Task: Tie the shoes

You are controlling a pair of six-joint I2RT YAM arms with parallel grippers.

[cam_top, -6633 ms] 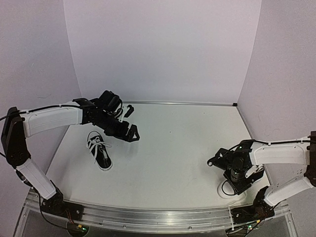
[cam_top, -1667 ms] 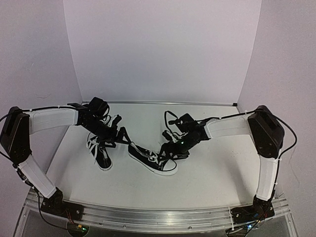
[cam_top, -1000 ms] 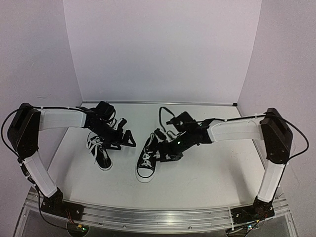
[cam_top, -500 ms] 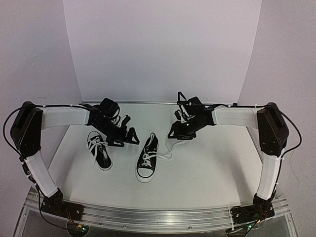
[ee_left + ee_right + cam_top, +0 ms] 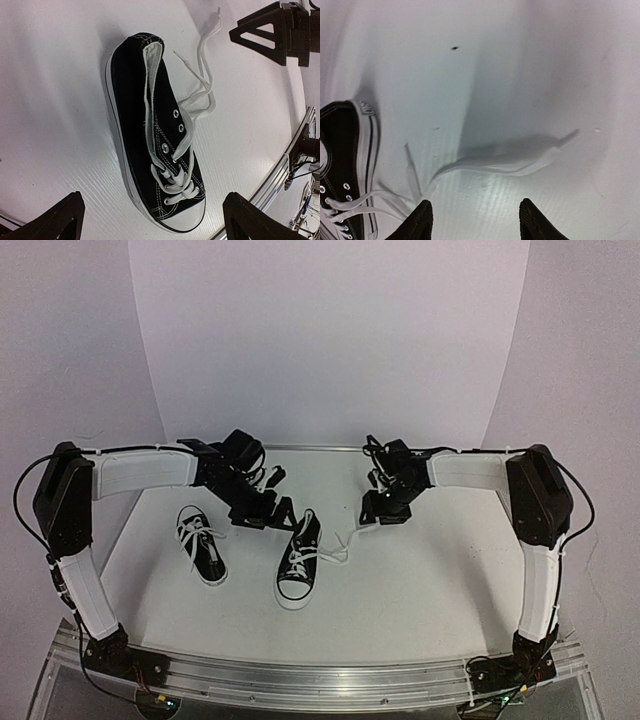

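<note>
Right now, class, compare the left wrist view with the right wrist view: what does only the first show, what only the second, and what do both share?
Only the left wrist view shows the whole sneaker, heel to white toe cap, and a metal rail. Only the right wrist view shows a dark speck on the table. Both show that sneaker's side and its untied laces trailing loose; the left gripper and right gripper each stand open.
</note>
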